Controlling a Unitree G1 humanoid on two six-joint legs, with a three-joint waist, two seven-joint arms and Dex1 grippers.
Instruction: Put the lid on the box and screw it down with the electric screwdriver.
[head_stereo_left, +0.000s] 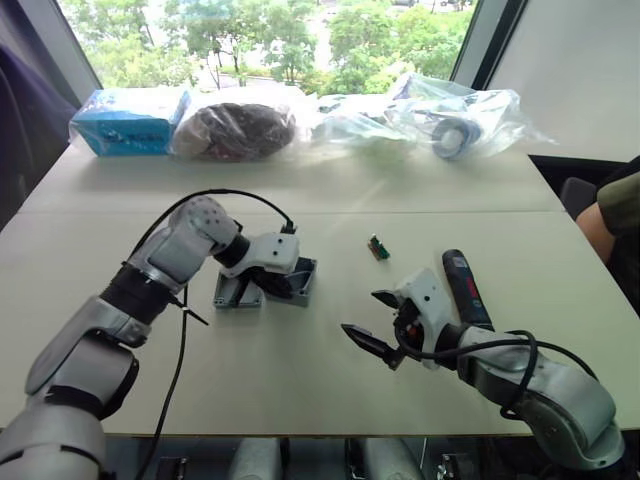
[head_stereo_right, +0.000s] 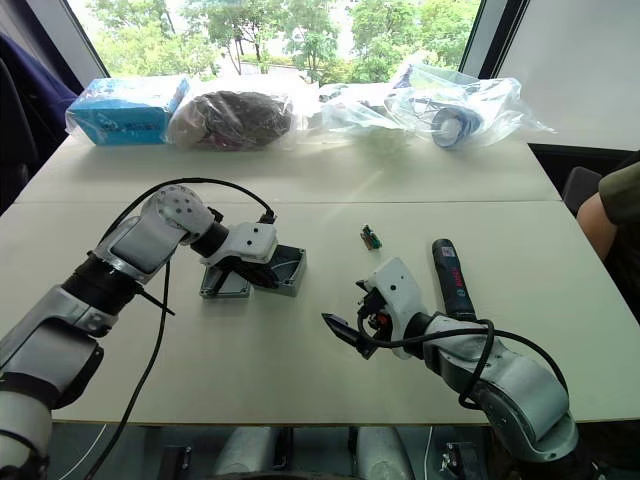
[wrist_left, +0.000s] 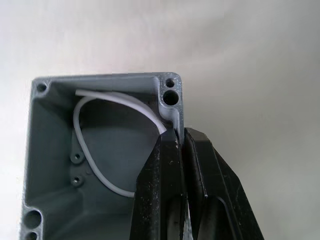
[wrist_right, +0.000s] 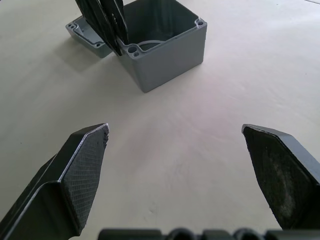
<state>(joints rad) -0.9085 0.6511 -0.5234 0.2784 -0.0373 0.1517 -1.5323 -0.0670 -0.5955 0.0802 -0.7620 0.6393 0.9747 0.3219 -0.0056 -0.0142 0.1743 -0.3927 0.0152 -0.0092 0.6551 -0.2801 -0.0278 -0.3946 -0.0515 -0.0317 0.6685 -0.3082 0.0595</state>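
1. A pale table (head_stereo_left: 300, 370) carries everything
2. The grey box (head_stereo_right: 285, 268) and the flat lid (head_stereo_right: 222, 284) lie side by side, touching
3. The electric screwdriver (head_stereo_right: 453, 277) lies further right, near a small green part (head_stereo_right: 371, 237)
4. A blue carton (head_stereo_right: 125, 111) and plastic bags (head_stereo_right: 455, 105) line the far edge

One box (wrist_right: 165, 42), one lid (wrist_right: 87, 34) and one electric screwdriver (head_stereo_left: 465, 290) sit on the table (head_stereo_left: 300, 370); one blue carton (head_stereo_left: 130, 120) and three plastic bags (head_stereo_left: 235, 130) line its far edge.

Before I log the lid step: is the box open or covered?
Open. The box shows its hollow inside; the lid lies on the table beside it, and the left gripper pinches the box wall.
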